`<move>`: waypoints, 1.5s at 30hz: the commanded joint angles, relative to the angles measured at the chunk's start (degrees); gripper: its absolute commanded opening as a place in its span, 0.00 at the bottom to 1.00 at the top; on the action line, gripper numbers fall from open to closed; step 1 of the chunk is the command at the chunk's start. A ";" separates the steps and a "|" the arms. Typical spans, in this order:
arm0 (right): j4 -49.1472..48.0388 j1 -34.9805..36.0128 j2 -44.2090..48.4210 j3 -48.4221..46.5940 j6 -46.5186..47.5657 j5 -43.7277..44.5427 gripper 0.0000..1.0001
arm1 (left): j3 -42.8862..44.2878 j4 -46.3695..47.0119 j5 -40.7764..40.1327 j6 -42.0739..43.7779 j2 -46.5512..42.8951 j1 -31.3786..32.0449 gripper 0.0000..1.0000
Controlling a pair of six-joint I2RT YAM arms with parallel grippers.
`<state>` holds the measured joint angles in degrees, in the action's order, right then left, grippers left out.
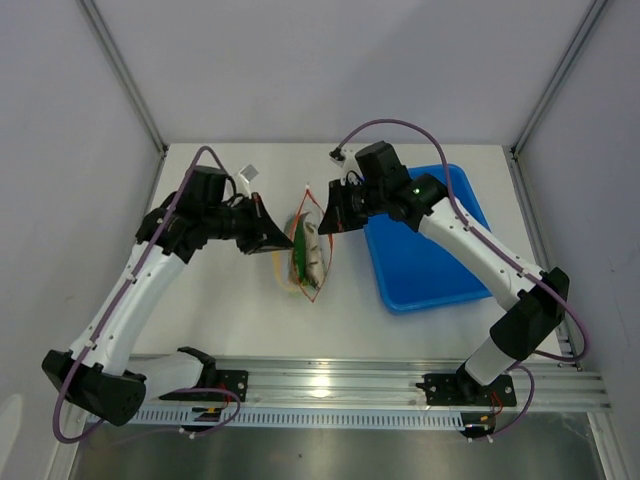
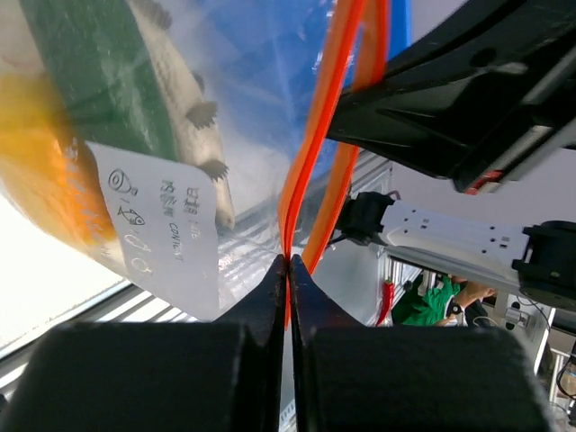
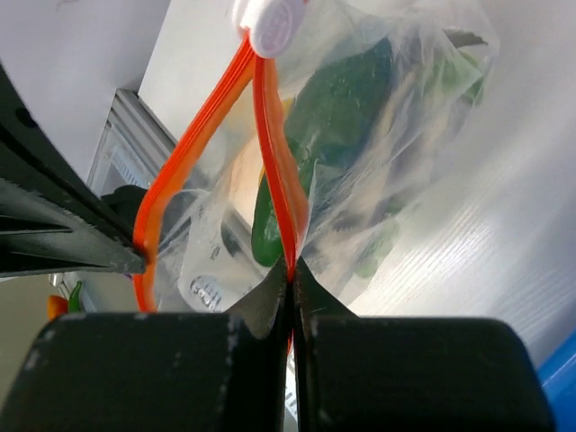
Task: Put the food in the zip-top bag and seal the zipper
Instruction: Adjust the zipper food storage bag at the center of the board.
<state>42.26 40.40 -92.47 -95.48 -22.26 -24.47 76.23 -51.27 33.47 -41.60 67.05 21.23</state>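
Note:
The zip-top bag point(image 1: 310, 262) is held up over the table between my two arms, with the food inside. The left wrist view shows a green piece point(image 2: 99, 72), a yellow-orange piece point(image 2: 36, 162) and a white printed label point(image 2: 166, 229) through the plastic. My left gripper point(image 2: 288, 261) is shut on one orange-red strip of the zipper point(image 2: 310, 135). My right gripper point(image 3: 290, 267) is shut on the other strip of the zipper point(image 3: 274, 153). The two strips bow apart and meet at a white slider point(image 3: 274, 22). Green food point(image 3: 333, 108) shows behind them.
A blue tray point(image 1: 430, 255) lies on the table to the right of the bag, under my right arm. A small white camera mount sits on my left arm, left of centre. The aluminium rail point(image 1: 330, 385) runs along the near edge.

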 commanded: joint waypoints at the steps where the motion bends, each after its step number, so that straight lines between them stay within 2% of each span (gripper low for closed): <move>1: -2.00 0.82 1.15 0.99 -1.56 -2.08 0.00 | -4.23 1.78 1.42 -0.67 -0.34 -0.32 0.00; 2: -2.27 0.91 0.97 1.52 -1.47 -2.07 0.00 | -7.81 2.65 1.07 -0.50 -0.42 -0.40 0.00; 7: -2.27 0.91 -0.43 4.25 -1.47 -2.07 0.00 | -11.45 4.33 0.71 -0.76 -0.51 -0.40 0.01; 18: -0.25 1.08 -1.93 -0.32 -3.31 -2.69 0.00 | -2.84 2.93 -0.43 -0.50 1.94 -0.32 0.01; 19: -0.42 1.08 -2.45 -0.93 -3.66 -2.43 0.00 | -2.84 3.01 -0.08 -0.41 2.12 -0.40 0.08; 21: -0.69 1.08 -3.15 -1.55 -5.59 -1.20 0.00 | -2.84 3.45 1.33 -0.23 2.47 -0.32 0.16; 22: -0.78 0.99 -4.12 -2.16 -6.56 -0.50 0.00 | -2.84 3.71 1.33 -0.14 2.48 -0.23 0.28; 25: -0.60 0.91 -6.05 -3.13 -10.69 1.53 0.00 | -2.14 3.55 0.45 0.73 2.65 0.04 0.42; 29: -1.48 0.99 -7.29 -3.84 -14.65 1.97 0.00 | -1.26 1.62 -1.21 1.79 3.09 0.30 0.46; 40: -2.18 0.82 -5.53 -1.63 -17.46 3.81 0.00 | 3.23 -7.26 -19.39 3.81 -4.99 0.74 0.51; 43: -1.83 0.82 -5.88 -2.51 -18.43 4.17 0.00 | 2.71 -9.47 -21.34 4.16 -4.64 0.74 0.53; 45: -1.39 0.91 -6.32 -2.87 -19.74 5.30 0.00 | 1.13 -7.64 -20.21 4.25 -4.47 0.74 0.56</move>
<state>41.89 41.12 -99.96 -96.44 -39.44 -21.28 77.73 -58.28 15.99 -38.94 61.87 21.74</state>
